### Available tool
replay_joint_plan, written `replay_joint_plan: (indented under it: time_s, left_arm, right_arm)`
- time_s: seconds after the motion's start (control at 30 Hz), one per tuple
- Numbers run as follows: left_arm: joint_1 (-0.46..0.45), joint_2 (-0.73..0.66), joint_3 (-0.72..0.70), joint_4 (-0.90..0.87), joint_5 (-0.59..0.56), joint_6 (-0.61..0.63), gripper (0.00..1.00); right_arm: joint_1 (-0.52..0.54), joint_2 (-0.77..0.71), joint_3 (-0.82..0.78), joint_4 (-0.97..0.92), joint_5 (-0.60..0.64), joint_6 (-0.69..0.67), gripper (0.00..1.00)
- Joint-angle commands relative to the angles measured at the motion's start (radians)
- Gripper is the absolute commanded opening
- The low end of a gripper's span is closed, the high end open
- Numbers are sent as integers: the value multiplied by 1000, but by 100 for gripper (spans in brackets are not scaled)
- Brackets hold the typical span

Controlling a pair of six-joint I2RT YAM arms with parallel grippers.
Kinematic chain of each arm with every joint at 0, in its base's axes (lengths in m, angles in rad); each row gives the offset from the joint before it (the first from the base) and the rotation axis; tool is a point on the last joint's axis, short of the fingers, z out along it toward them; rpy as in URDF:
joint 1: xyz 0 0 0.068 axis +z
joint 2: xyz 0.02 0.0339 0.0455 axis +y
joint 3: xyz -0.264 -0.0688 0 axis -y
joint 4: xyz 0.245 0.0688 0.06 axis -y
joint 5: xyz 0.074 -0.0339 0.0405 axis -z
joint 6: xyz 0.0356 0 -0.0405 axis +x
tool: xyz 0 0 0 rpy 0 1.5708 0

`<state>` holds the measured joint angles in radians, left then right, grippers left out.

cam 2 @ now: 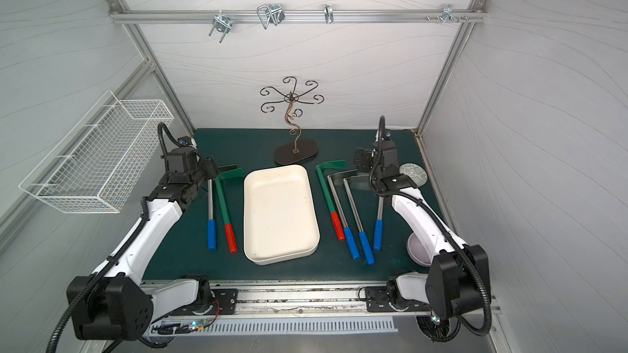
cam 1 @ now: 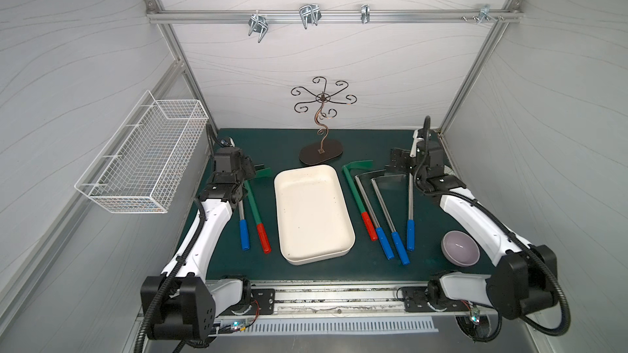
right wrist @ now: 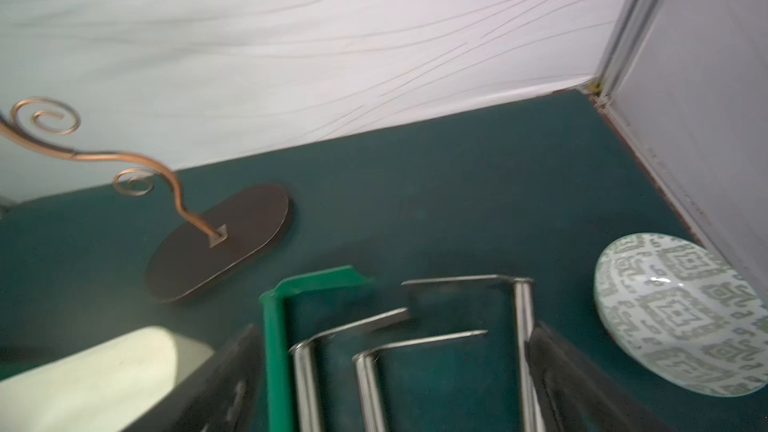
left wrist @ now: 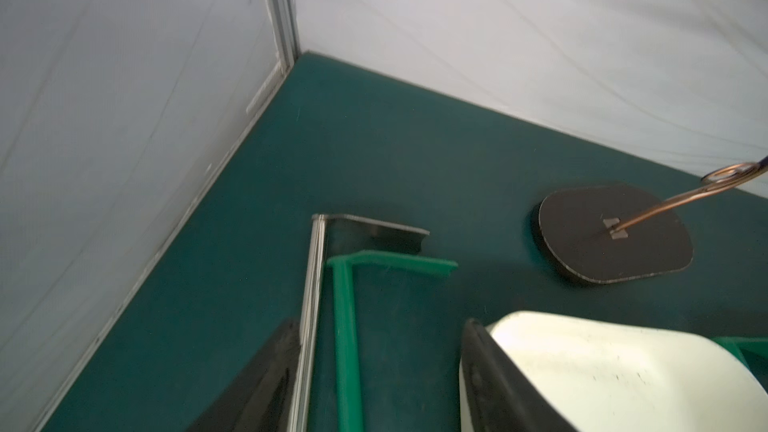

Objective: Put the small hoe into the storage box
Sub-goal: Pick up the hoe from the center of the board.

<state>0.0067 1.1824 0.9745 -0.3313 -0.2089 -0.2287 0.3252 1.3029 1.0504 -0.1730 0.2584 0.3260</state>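
My left gripper (left wrist: 380,338), jaws apart, empty, straddles the steel blue-handled small hoe (left wrist: 311,284) lying alongside the cream-white plastic storage box (left wrist: 582,367)

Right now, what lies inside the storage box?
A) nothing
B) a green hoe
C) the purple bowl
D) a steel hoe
A: in both top views the storage box shows only its bare cream floor.

Both top views look steeply down from high in front, sharing the whole tabletop (cam 1: 367,269). The wrist views sit low and close, facing the back wall (right wrist: 332,35); both catch the stand base (left wrist: 582,251) and storage box (left wrist: 602,367).
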Motion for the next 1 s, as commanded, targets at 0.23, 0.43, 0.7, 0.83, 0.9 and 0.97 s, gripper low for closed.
replay_joint_plan:
  time_s: [0.23, 0.43, 0.7, 0.83, 0.9, 0.97]
  left_arm:
    - [-1, 30, 38, -429, 23, -73, 60]
    - [-1, 135, 54, -453, 83, -109, 60]
    - [1, 244, 51, -410, 85, -149, 59]
    - [10, 316, 62, -384, 77, -154, 57]
    - [18, 361, 70, -370, 84, -155, 56]
    - [24, 406, 81, -349, 101, -155, 55]
  right_arm:
    - [193, -46, 106, -495, -66, 64, 98]
    - [198, -98, 58, -546, -61, 40, 96]
    - [143, -119, 17, -548, -163, 47, 93]
    - [143, -110, 35, -555, -206, 48, 93]
    - [143, -104, 40, -559, -221, 49, 94]
    - [143, -102, 40, -556, -237, 50, 93]
